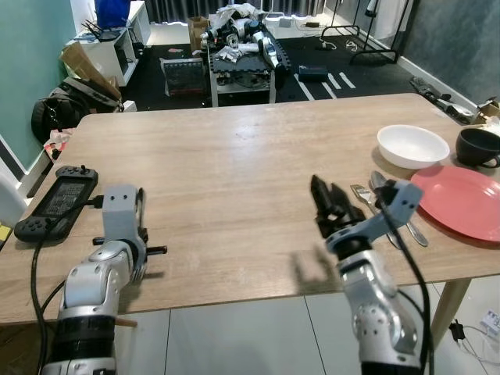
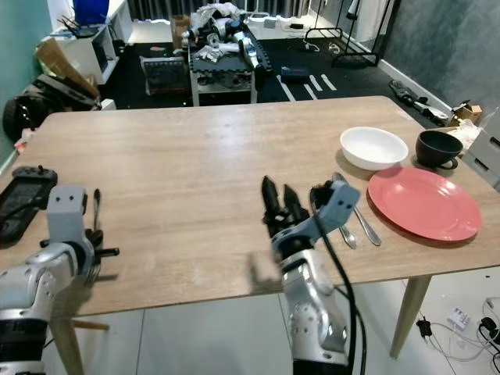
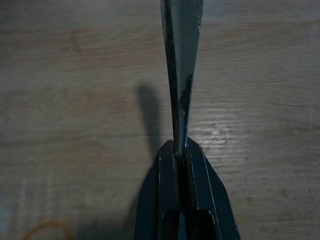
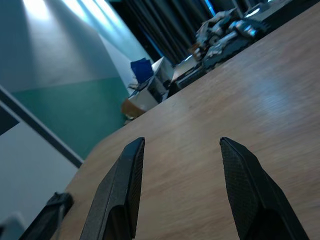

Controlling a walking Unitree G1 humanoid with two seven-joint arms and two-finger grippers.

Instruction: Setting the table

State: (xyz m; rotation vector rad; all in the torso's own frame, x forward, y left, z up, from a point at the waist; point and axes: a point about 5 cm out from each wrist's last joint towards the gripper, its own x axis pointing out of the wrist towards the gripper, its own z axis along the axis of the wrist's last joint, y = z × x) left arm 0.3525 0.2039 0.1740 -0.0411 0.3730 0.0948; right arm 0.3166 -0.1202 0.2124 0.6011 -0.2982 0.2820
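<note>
My left gripper (image 1: pixel 138 262) hovers low over the wooden table (image 1: pixel 234 172) near its front left. In the left wrist view its fingers (image 3: pixel 197 190) are shut on a thin metal piece of cutlery (image 3: pixel 181 75), seen edge on. My right gripper (image 1: pixel 332 207) stands open above the table's front middle with nothing between its fingers (image 4: pixel 125 195). Just to its right lie a spoon (image 1: pixel 394 209) and other cutlery (image 1: pixel 361 193). A red plate (image 1: pixel 461 201) sits beside them. Behind the plate stand a white bowl (image 1: pixel 412 145) and a black cup (image 1: pixel 478 147).
A black handheld game console (image 1: pixel 56 201) with a cable lies at the table's left edge. Beyond the far edge, the dark floor holds a low table piled with clutter (image 1: pixel 242 55), boxes and bags (image 1: pixel 74 86). A white drawer cabinet stands at the right.
</note>
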